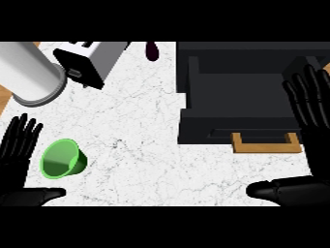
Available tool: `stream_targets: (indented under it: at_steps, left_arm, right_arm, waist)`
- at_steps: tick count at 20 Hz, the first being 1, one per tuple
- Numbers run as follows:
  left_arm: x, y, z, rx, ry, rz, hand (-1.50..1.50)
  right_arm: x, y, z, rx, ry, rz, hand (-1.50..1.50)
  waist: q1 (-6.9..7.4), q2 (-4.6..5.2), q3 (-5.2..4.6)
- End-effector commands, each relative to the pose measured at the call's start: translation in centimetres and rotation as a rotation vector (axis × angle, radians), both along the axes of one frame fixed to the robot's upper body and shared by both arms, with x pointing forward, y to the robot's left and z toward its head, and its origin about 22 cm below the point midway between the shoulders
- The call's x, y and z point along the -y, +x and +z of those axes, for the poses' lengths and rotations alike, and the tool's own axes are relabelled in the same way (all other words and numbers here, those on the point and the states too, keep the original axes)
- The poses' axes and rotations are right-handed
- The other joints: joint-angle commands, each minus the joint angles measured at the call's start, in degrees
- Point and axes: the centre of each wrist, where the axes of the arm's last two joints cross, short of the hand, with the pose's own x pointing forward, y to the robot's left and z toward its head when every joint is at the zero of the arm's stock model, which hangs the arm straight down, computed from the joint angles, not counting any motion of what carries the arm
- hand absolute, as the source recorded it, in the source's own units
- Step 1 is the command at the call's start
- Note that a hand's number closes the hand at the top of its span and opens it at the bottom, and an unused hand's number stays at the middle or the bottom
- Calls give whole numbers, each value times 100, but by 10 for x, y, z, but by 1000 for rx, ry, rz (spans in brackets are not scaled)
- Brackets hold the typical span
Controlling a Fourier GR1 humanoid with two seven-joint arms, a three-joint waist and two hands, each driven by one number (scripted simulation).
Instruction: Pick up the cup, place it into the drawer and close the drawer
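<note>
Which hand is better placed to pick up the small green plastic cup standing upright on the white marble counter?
The left hand: it is open right beside the green cup, while the right hand is across the counter by the dark drawer unit.

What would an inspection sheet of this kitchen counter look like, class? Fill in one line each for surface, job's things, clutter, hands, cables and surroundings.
Surface: white marbled counter, wood showing past its left and right edges.
Job's things: green cup standing upright at lower left; dark drawer unit at right, its drawer open, with a tan handle on the front.
Clutter: large white cylinder, toaster, small dark object at the far edge.
Hands: left hand open beside the cup; right hand open, in front of the drawer unit's right part.
Cables: nothing seen.
Surroundings: nothing seen.
</note>
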Motion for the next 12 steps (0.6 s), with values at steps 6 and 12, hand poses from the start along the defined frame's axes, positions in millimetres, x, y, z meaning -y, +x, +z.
stream_targets:
  at_steps: [6, 12]
  left_arm:
    - [-21, -13, -61, -54, -1, -8, -150]
    - [-18, 1, -73, -77, -5, 5, -150]
  right_arm:
    - [3, -2, -10, -2, -7, 4, -150]
    - [-9, -14, 7, 7, -2, 0, -150]
  waist:
    - [-5, 2, -1]
    - [-6, -3, 0]
